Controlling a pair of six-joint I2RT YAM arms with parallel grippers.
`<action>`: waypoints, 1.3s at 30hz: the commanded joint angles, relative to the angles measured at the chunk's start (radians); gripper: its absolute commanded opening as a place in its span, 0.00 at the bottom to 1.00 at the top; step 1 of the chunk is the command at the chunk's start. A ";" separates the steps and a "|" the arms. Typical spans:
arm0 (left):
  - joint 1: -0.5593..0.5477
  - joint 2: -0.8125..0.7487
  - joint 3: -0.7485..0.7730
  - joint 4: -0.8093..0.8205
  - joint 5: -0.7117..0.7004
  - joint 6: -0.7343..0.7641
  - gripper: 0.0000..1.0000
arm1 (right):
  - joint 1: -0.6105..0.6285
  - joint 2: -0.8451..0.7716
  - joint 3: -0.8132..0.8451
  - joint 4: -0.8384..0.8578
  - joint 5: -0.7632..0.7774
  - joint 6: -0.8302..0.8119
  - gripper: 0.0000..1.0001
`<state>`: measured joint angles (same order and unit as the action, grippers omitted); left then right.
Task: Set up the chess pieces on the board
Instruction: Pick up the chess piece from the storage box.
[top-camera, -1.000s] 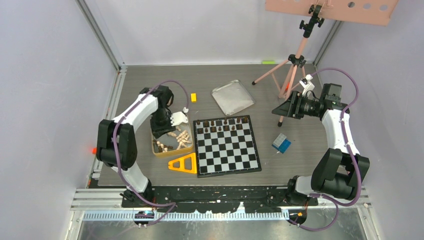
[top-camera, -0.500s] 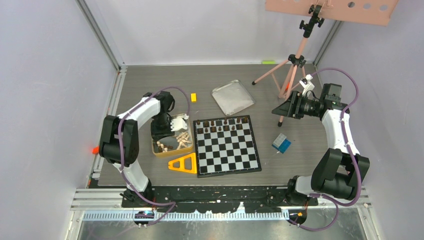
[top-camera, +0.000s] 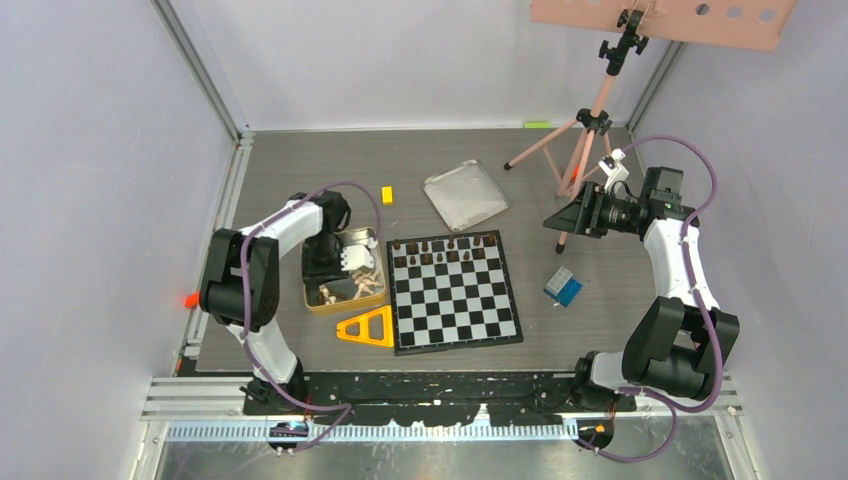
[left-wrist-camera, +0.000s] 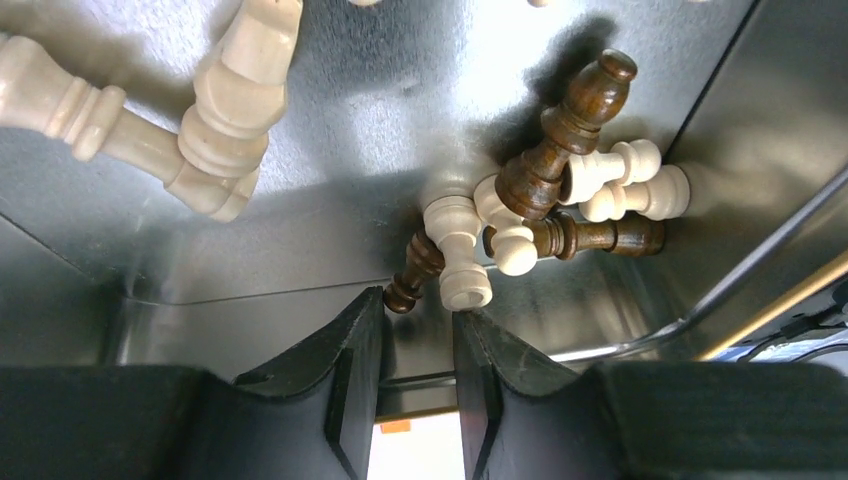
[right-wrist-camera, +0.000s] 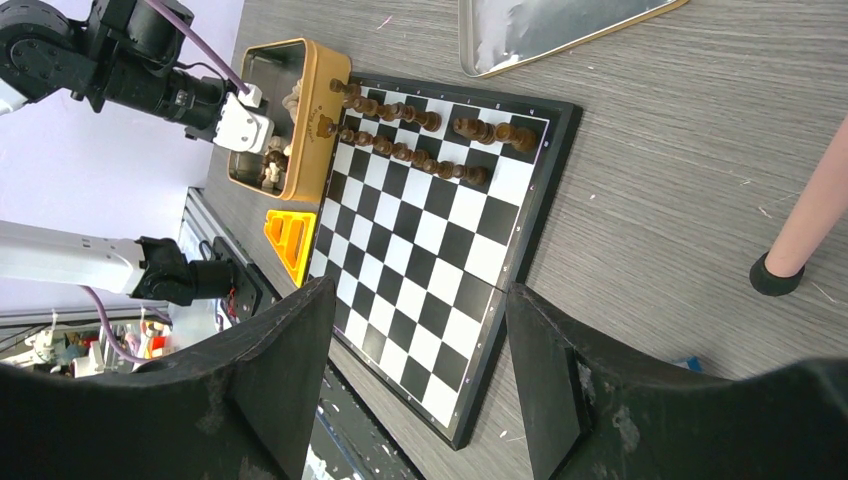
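Both empty, left jaws part-open, right jaws wide; I could pinch two tangled chess pieces (left-wrist-camera: 560, 125) in the tin (left-wrist-camera: 330, 130).

- Bench (top-camera: 300, 170): grey wood-grain top, matt.
- Chess pieces (left-wrist-camera: 560, 135): turned wood. Dark ones are varnished with glossy highlights. Pale ones are smooth with a satin finish.
- Tin (right-wrist-camera: 315, 120): gold-painted outer wall with slight gloss. Inside is bare sheet metal, brushed and reflective.
- Lid (top-camera: 465, 195), toward the bench's far edge: silver sheet metal, dull sheen.
- Board (top-camera: 455, 300): smooth black and white checks, low sheen.
- Left tool (left-wrist-camera: 418, 320): black, matt, plastic-looking.
- Right tool (right-wrist-camera: 420, 300): black, matt, scuffed with pale specks.
- Triangle (top-camera: 368, 328): orange plastic, smooth.
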<state>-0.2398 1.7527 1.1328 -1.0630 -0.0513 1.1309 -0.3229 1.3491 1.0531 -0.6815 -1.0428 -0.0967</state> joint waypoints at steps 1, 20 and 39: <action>0.007 0.017 -0.021 0.037 0.005 0.009 0.33 | -0.005 0.002 0.028 0.006 -0.026 -0.011 0.69; 0.083 -0.033 0.081 0.031 0.212 -0.102 0.00 | -0.005 0.007 0.027 0.009 -0.027 -0.008 0.69; -0.107 -0.196 0.266 -0.030 0.359 -0.453 0.00 | 0.223 0.020 0.075 -0.036 0.030 -0.064 0.69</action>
<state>-0.2192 1.5990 1.3300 -1.0649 0.2478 0.8310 -0.2314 1.3552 1.0573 -0.6827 -1.0344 -0.0967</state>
